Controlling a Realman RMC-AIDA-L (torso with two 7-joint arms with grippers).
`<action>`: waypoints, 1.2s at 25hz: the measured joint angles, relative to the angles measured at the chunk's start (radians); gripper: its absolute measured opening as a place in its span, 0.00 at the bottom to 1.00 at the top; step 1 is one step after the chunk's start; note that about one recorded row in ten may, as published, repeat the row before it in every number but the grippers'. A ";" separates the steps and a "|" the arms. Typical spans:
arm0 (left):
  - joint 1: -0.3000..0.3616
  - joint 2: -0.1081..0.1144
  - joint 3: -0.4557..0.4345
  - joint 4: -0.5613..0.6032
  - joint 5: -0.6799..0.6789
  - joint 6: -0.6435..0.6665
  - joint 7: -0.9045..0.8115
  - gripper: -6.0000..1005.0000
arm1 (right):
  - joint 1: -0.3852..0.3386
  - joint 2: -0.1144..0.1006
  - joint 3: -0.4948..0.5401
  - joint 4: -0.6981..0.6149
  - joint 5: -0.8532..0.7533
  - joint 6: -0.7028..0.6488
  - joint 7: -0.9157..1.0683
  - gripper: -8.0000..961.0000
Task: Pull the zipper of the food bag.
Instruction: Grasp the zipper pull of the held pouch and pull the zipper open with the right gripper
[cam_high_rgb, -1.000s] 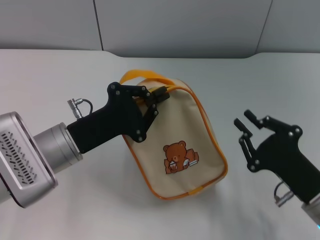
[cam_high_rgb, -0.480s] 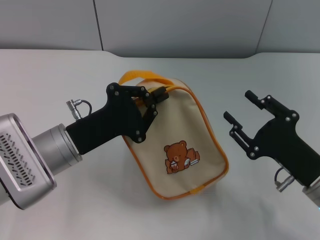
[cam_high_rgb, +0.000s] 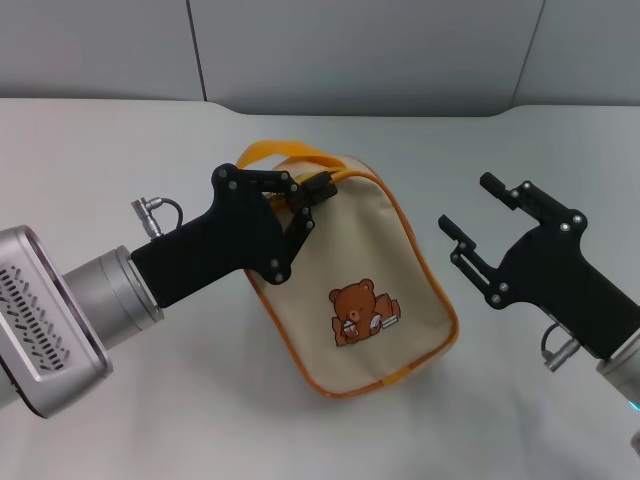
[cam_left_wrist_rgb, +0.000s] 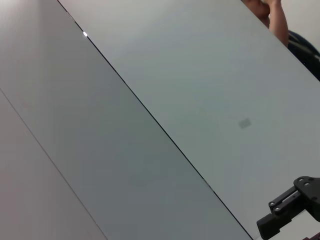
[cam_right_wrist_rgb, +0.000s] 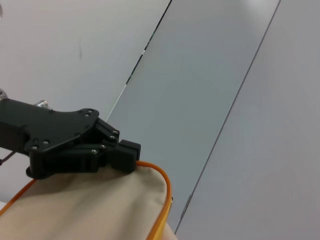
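Head view: food bag (cam_high_rgb: 355, 285) hung from the left gripper above the white table (cam_high_rgb: 100, 160) at centre, beige face toward the camera, bear patch (cam_high_rgb: 358, 312) toward its lower end, orange piping round the edge. Orange loop handle (cam_high_rgb: 285, 154) arched over the top end. Left gripper (cam_high_rgb: 318, 192) reached in from the near left, fingers pressed together on the bag's top edge just under the handle, pinching the orange rim there. Zipper (cam_high_rgb: 362, 175) showed only as a thin orange line along that top rim; pull tab hidden by the fingertips, so could not tell whether held. Right gripper (cam_high_rgb: 473, 214) hovered to the right of the bag, apart from it, fingers spread wide and aimed toward the far left.

Left wrist view: mostly grey wall panels and dark seams. Black tip of the right gripper (cam_left_wrist_rgb: 292, 210) visible in a corner, farther off. Own fingers out of sight. Bag not visible.

Right wrist view: left gripper (cam_right_wrist_rgb: 127, 156) seen across the bag, black fingers closed at the bag's rim. Beige cloth of the food bag (cam_right_wrist_rgb: 95, 210) filled the close part, orange zipper (cam_right_wrist_rgb: 162, 192) edge curving down its corner right beside the fingertips. Small metal piece glimpsed low on that edge, too small to identify. Grey panels behind.
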 joint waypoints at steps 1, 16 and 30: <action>0.000 0.000 0.000 0.001 0.000 0.000 0.000 0.09 | 0.001 0.000 -0.001 0.001 0.000 0.000 0.000 0.55; -0.003 0.000 -0.002 -0.002 0.000 -0.007 -0.001 0.10 | 0.050 0.000 -0.018 0.004 -0.001 0.054 0.002 0.55; -0.003 0.000 -0.001 -0.005 0.003 -0.008 -0.002 0.11 | 0.099 0.003 -0.071 0.019 -0.003 0.074 0.001 0.55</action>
